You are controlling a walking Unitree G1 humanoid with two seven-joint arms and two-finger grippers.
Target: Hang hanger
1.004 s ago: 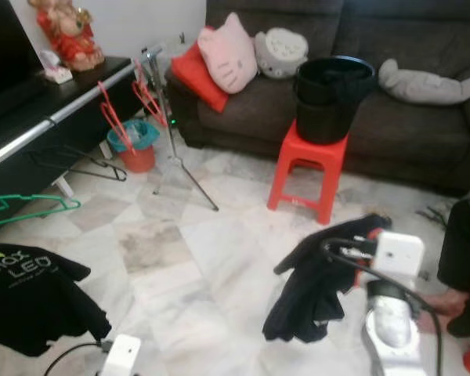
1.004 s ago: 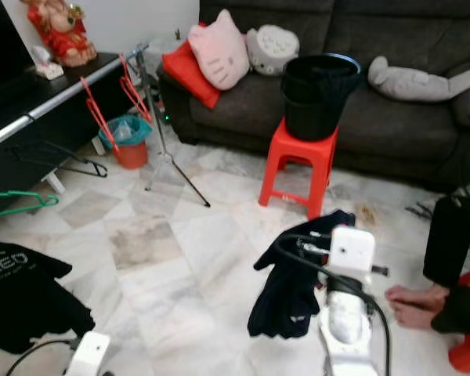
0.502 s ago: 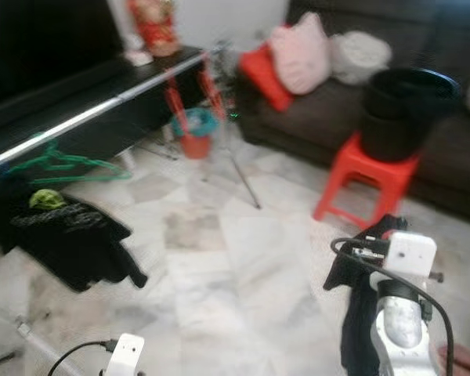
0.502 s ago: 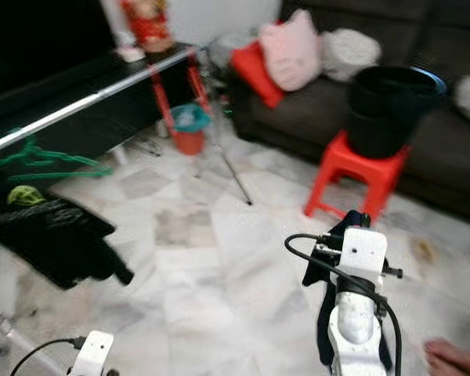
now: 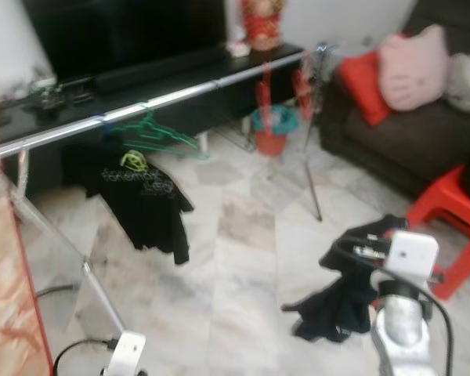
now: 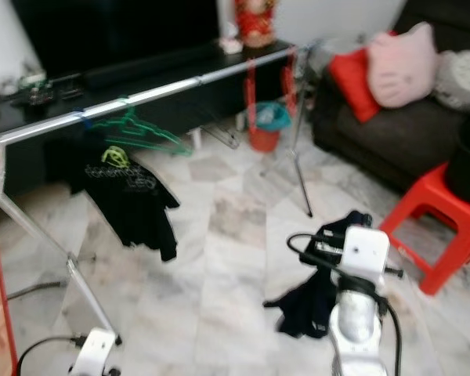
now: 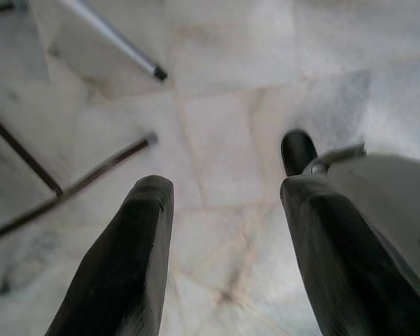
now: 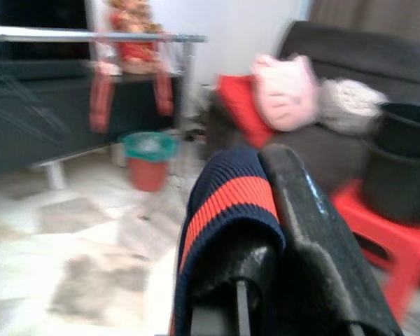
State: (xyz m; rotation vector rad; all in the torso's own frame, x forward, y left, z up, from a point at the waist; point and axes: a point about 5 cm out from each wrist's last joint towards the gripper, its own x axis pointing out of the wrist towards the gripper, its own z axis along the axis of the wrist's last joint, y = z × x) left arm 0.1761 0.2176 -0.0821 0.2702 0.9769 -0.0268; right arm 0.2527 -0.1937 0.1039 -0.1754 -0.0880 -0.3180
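Right gripper (image 8: 266, 231): I read its two black fingers as closed on a dark garment (image 5: 341, 294) with a navy and orange striped collar — the cloth hangs from the gripper down toward the marble floor (image 5: 235, 258), out in front of the red stool (image 5: 450, 227).
Left gripper (image 7: 224, 210): fingers spread wide with nothing between them, pointing down at the floor tiles beside the rack's thin metal legs (image 7: 112, 42).
Clothes rack: a long silver rail (image 5: 141, 106) crosses my view ahead and to the left, in front of the black TV bench (image 5: 172, 78).
Hangers: a green hanger (image 5: 145, 133) hangs on the rail, and just beside it a black T-shirt (image 5: 145, 200) with green print also hangs there; two red hangers (image 5: 265, 86) hang farther along the rail — whether a hanger sits inside the held garment, I cannot tell.
Background: a dark sofa (image 5: 392, 141) with a red cushion (image 5: 360, 78) and a pink cat pillow (image 5: 411, 66); a teal and red bin (image 5: 270, 129) near the bench.
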